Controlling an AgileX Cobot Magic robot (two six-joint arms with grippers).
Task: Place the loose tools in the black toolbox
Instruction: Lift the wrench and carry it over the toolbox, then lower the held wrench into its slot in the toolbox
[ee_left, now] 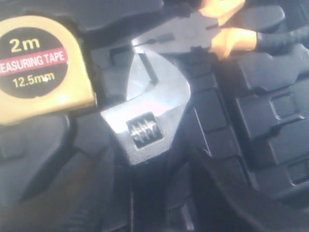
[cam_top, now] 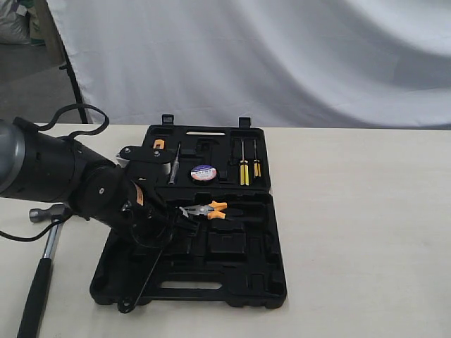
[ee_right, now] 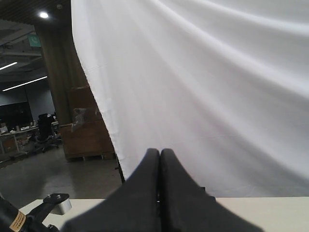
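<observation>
Left hand (ee_left: 149,181) spread: dark fingers (ee_left: 82,198) stand either side of the adjustable wrench (ee_left: 145,113) handle end. A gap shows, and nothing is pinched as far as the blurry wrist view tells. Right hand (ee_right: 160,152) pressed together, holding nothing, raised, aimed at the white curtain (ee_right: 217,96); not in the exterior view.

Around: the wrench lies in the black toolbox (cam_top: 236,282). Yellow tape measure (ee_left: 41,67) is just beside its head, and orange-handled pliers (ee_left: 193,34) are just past the head's tip. In the exterior view the pliers sit in the near half by the hinge. The far half holds yellow-handled screwdrivers (cam_top: 244,169) and the black tape roll (cam_top: 204,172), flat, blue-white label up. The toolbox is open flat on the pale surface (cam_top: 352,211), slot handle toward the near edge.

Left arm (cam_top: 77,183) comes in from the left edge and angles down over the left part of the near half. It blocks the wrench's head and the tape measure from the exterior view.

Wrench: long axis runs from between the fingers out toward the pliers, head away from the hand, thumbscrew face up. Claw hammer (cam_top: 42,271) is outside the toolbox, on the surface left of it, head partly behind the arm. Its long black handle runs toward the near edge, slanting a bit left.
</observation>
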